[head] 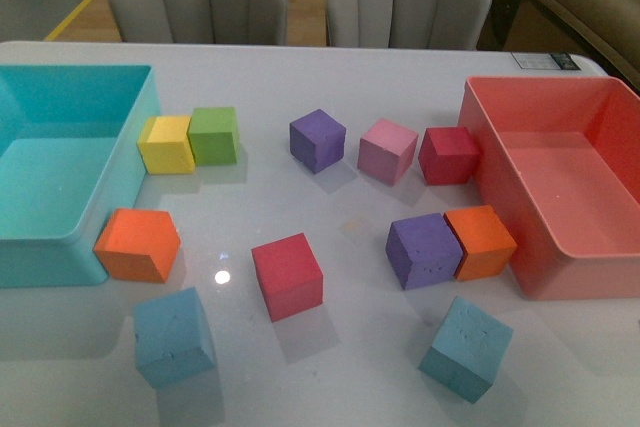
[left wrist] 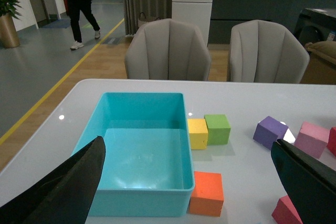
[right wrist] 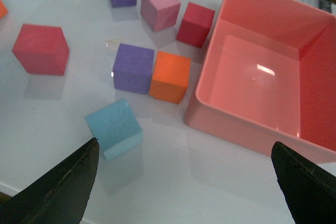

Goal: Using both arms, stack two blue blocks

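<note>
Two sky-blue blocks lie apart on the white table near its front edge: one at front left, one at front right. The right one also shows in the right wrist view, just beyond the near black fingertip. My right gripper is open and empty above bare table beside that block. My left gripper is open and empty, held back short of the near edge of the turquoise bin. Neither blue block shows in the left wrist view. Neither arm shows in the front view.
The turquoise bin stands at left, a salmon bin at right. Between them lie yellow, green, two orange, two purple, pink and two red cubes.
</note>
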Robot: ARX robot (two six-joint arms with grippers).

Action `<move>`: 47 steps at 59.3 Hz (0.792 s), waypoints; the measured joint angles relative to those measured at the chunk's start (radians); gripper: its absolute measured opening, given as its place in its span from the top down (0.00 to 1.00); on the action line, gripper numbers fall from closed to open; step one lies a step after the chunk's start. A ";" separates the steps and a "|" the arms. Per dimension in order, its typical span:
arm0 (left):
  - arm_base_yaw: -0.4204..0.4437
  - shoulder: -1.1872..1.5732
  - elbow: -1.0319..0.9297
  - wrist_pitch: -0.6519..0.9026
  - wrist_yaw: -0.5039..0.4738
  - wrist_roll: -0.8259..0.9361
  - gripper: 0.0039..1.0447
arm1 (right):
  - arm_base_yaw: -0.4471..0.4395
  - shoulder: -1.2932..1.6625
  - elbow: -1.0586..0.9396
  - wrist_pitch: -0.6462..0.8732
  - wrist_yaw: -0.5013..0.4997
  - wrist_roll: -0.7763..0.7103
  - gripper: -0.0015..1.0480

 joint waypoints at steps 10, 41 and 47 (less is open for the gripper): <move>0.000 0.000 0.000 0.000 0.000 0.000 0.08 | 0.084 0.375 0.113 0.070 0.037 -0.071 0.09; 0.000 0.000 0.000 0.000 0.000 0.000 0.08 | 0.206 0.906 0.382 0.044 0.113 -0.137 0.09; 0.000 0.000 0.000 0.000 0.000 0.000 0.08 | 0.219 0.956 0.418 0.039 0.126 -0.130 0.09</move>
